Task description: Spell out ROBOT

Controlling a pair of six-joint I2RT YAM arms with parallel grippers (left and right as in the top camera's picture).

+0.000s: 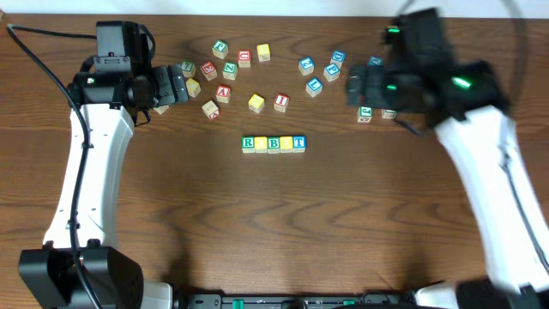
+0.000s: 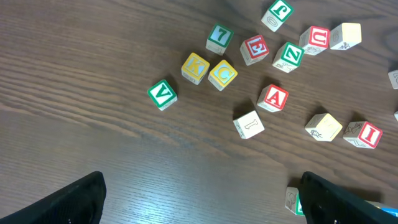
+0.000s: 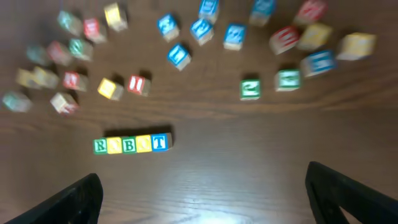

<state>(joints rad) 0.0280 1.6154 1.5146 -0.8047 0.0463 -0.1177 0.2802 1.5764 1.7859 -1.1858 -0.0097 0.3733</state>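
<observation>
Five small cubes stand side by side in a row [image 1: 274, 143] at the table's middle: green R [image 1: 248, 143], a yellow one, green B [image 1: 274, 143], a yellow one, blue T [image 1: 298, 143]. The right wrist view shows the same row [image 3: 132, 144], blurred, ahead and to the left of my right gripper [image 3: 202, 199], which is open and holds nothing. In the overhead view the right gripper [image 1: 358, 90] hovers at the back right, blurred by motion. My left gripper [image 1: 178, 86] is at the back left, open and holding nothing [image 2: 202, 202].
Loose letter cubes lie scattered behind the row: red, green and yellow ones at the back left [image 1: 225, 69], blue ones at the back right [image 1: 322, 69]. My left gripper is high above the table. An A cube [image 2: 272, 98] lies ahead of it.
</observation>
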